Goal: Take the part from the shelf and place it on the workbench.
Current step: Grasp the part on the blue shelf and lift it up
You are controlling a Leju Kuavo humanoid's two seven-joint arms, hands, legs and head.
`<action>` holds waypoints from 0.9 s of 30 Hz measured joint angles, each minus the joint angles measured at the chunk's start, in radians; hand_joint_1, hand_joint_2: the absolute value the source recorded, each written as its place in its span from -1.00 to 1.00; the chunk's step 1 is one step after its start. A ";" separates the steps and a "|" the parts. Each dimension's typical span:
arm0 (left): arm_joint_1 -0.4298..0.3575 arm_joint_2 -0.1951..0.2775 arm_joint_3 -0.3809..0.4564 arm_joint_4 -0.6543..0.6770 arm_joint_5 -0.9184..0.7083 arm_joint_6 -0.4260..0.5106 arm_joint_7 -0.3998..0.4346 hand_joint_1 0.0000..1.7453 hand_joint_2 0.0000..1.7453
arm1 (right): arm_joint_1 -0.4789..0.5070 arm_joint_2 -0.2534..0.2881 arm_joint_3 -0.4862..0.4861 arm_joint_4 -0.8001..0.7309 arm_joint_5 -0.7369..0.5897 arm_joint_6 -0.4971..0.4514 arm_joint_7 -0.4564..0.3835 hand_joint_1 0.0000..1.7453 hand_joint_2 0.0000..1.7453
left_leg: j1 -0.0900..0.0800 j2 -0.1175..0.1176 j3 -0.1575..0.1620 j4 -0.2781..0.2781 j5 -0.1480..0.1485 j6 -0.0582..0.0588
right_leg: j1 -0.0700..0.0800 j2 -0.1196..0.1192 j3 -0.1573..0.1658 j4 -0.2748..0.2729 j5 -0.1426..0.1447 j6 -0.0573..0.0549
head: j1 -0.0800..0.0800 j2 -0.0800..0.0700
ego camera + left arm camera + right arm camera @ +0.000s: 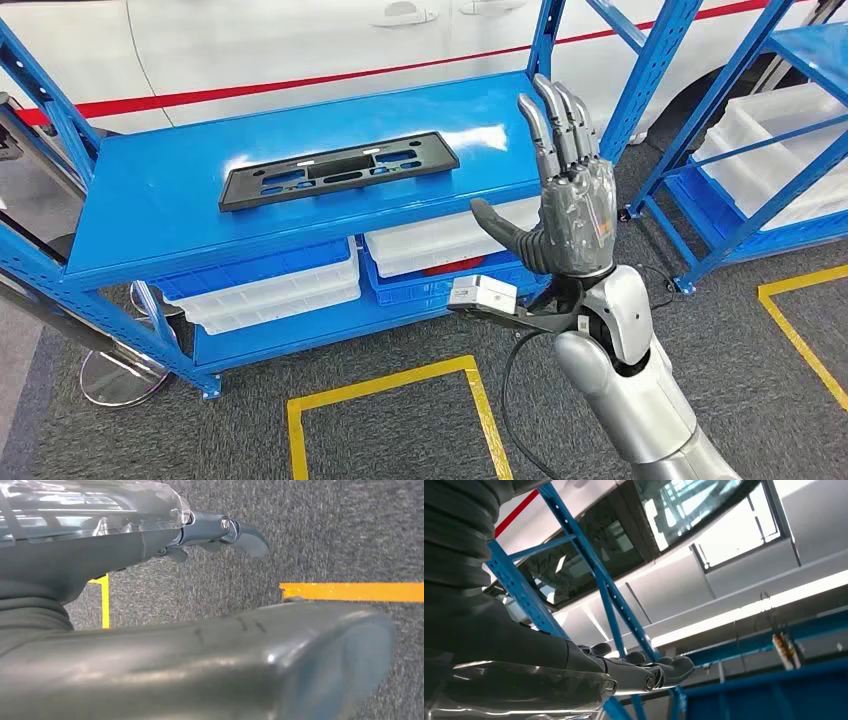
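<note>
A flat black plastic part (pixel 338 169) with several cut-outs lies on the top level of the blue shelf (pixel 160 215). My right hand (pixel 565 195) is raised in front of the shelf's right end, fingers straight up and thumb spread, holding nothing. It stands to the right of the part and apart from it. In the right wrist view the right hand's fingers (pixel 644 672) stretch out against the shelf posts and a white car. My left hand (pixel 225 530) hangs over the grey carpet with nothing in it, fingers stretched out.
White and blue bins (pixel 270 285) sit on the shelf's lower level. A second blue rack (pixel 770 170) with white bins stands at the right. A white car (pixel 300 40) is behind the shelf. Yellow floor tape (pixel 390 385) marks the carpet in front.
</note>
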 joint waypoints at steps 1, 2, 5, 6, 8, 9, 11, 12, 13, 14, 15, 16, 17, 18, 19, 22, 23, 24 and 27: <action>0.000 0.000 0.000 0.000 0.000 -0.004 -0.001 -1.00 -1.00 | -0.001 0.004 0.011 0.014 0.016 0.002 0.006 -1.00 1.00 | 0.003 0.000 -0.015 0.023 -0.002 -0.003 | -0.001 0.000 0.000 0.000 -0.001 0.001 | 0.000 0.000; 0.001 0.001 0.001 0.000 -0.001 -0.007 -0.003 -1.00 -1.00 | -0.001 0.008 0.021 0.027 0.030 0.003 0.010 -1.00 1.00 | 0.005 0.000 -0.021 0.030 0.003 -0.006 | -0.002 0.000 0.001 0.001 -0.001 0.002 | 0.000 0.000; 0.000 0.005 0.002 0.000 -0.003 -0.025 -0.009 -1.00 -1.00 | -0.011 0.038 0.090 0.124 0.105 -0.002 0.041 -1.00 1.00 | 0.020 0.003 0.011 -0.073 0.092 -0.024 | -0.012 0.003 0.005 0.010 -0.010 0.015 | 0.000 0.000; 0.000 0.006 0.002 0.000 -0.005 -0.030 -0.010 -1.00 -1.00 | -0.017 0.050 0.113 0.163 0.123 -0.005 0.051 -1.00 1.00 | 0.022 0.003 0.041 -0.144 0.124 -0.029 | -0.013 0.004 0.004 0.016 -0.015 0.023 | 0.000 0.000; -0.003 0.008 0.002 0.000 -0.008 -0.038 -0.011 -1.00 -1.00 | -0.032 0.074 0.153 0.237 0.134 -0.008 0.062 -1.00 1.00 | 0.023 0.000 0.075 -0.224 0.151 -0.022 | -0.011 0.005 0.002 0.024 -0.021 0.037 | 0.001 0.000; -0.003 0.009 0.003 0.000 -0.009 -0.041 -0.011 -1.00 -1.00 | -0.039 0.086 0.168 0.273 0.125 -0.006 0.063 -1.00 1.00 | 0.020 -0.003 0.076 -0.228 0.148 -0.013 | -0.010 0.006 0.001 0.025 -0.021 0.042 | 0.001 0.000; -0.003 0.011 0.005 0.000 -0.004 -0.038 -0.010 -1.00 -1.00 | -0.055 0.111 0.190 0.342 0.070 0.016 0.050 -1.00 1.00 | 0.018 -0.004 0.074 -0.229 0.152 0.004 | -0.012 0.005 0.001 0.025 -0.021 0.053 | 0.001 0.000; -0.004 0.011 0.006 0.000 -0.002 -0.031 -0.007 -1.00 -1.00 | -0.064 0.124 0.197 0.375 0.021 0.038 0.034 -1.00 1.00 | 0.018 -0.004 0.075 -0.231 0.154 0.012 | -0.014 0.005 -0.004 0.037 -0.030 0.057 | 0.001 0.000; -0.005 0.012 0.008 0.000 0.000 -0.020 -0.002 -1.00 -1.00 | -0.075 0.138 0.203 0.411 -0.039 0.063 0.014 -1.00 1.00 | 0.018 -0.003 0.075 -0.234 0.156 0.019 | -0.015 0.005 -0.017 0.066 -0.049 0.060 | 0.001 0.000; -0.005 0.012 0.011 0.000 0.001 -0.006 0.006 -1.00 -1.00 | -0.086 0.154 0.211 0.452 -0.104 0.087 -0.008 -1.00 1.00 | 0.018 -0.003 0.075 -0.236 0.157 0.025 | -0.014 0.005 -0.040 0.116 -0.077 0.061 | 0.001 0.000; -0.006 0.013 0.015 0.000 0.001 0.008 0.014 -1.00 -1.00 | -0.098 0.170 0.220 0.497 -0.166 0.101 -0.030 -1.00 1.00 | 0.015 -0.002 0.075 -0.236 0.157 0.029 | -0.013 0.005 -0.073 0.185 -0.109 0.061 | 0.002 0.000; -0.006 0.013 0.018 0.000 0.001 0.020 0.022 -1.00 -1.00 | -0.107 0.185 0.231 0.542 -0.217 0.108 -0.048 -1.00 1.00 | 0.012 -0.002 0.074 -0.235 0.157 0.031 | -0.012 0.005 -0.107 0.253 -0.136 0.059 | 0.002 0.000; -0.006 0.013 0.021 0.000 0.000 0.029 0.028 -1.00 -1.00 | -0.113 0.200 0.245 0.586 -0.256 0.109 -0.062 -1.00 1.00 | 0.009 -0.002 0.073 -0.235 0.157 0.033 | -0.010 0.005 -0.133 0.302 -0.150 0.057 | 0.002 0.000; -0.006 0.013 0.023 0.000 -0.001 0.035 0.031 -1.00 -1.00 | -0.117 0.213 0.259 0.621 -0.283 0.109 -0.072 -1.00 1.00 | 0.005 -0.003 0.073 -0.235 0.157 0.034 | -0.009 0.005 -0.146 0.323 -0.148 0.053 | 0.002 0.000; -0.006 0.013 0.024 0.000 -0.002 0.040 0.033 -1.00 -1.00 | -0.120 0.224 0.272 0.650 -0.297 0.108 -0.078 -1.00 1.00 | 0.002 -0.005 0.074 -0.235 0.157 0.035 | -0.006 0.005 -0.138 0.302 -0.126 0.047 | 0.002 0.000; -0.005 0.011 0.025 0.003 -0.005 0.047 0.034 -1.00 -1.00 | -0.143 0.260 0.310 0.722 -0.317 0.105 -0.088 -1.00 1.00 | -0.006 -0.008 0.077 -0.236 0.156 0.035 | 0.010 0.005 -0.047 0.105 -0.032 0.014 | 0.001 0.000; -0.004 0.010 0.025 0.004 -0.007 0.048 0.032 -1.00 -1.00 | -0.153 0.271 0.323 0.743 -0.327 0.102 -0.089 -1.00 1.00 | -0.007 -0.007 0.077 -0.237 0.156 0.033 | 0.015 0.005 -0.025 0.056 -0.017 0.006 | 0.000 0.000; -0.004 0.009 0.025 0.006 -0.008 0.048 0.029 -1.00 -1.00 | -0.162 0.282 0.336 0.764 -0.339 0.099 -0.090 -1.00 1.00 | -0.005 -0.006 0.076 -0.238 0.156 0.029 | 0.019 0.004 -0.016 0.034 -0.016 0.002 | 0.000 0.000; -0.004 0.009 0.027 0.009 -0.012 0.048 0.016 -1.00 -1.00 | -0.181 0.317 0.372 0.815 -0.380 0.094 -0.092 -1.00 1.00 | -0.004 -0.002 0.077 -0.240 0.154 0.013 | 0.018 0.005 -0.009 0.016 -0.011 -0.001 | 0.000 0.000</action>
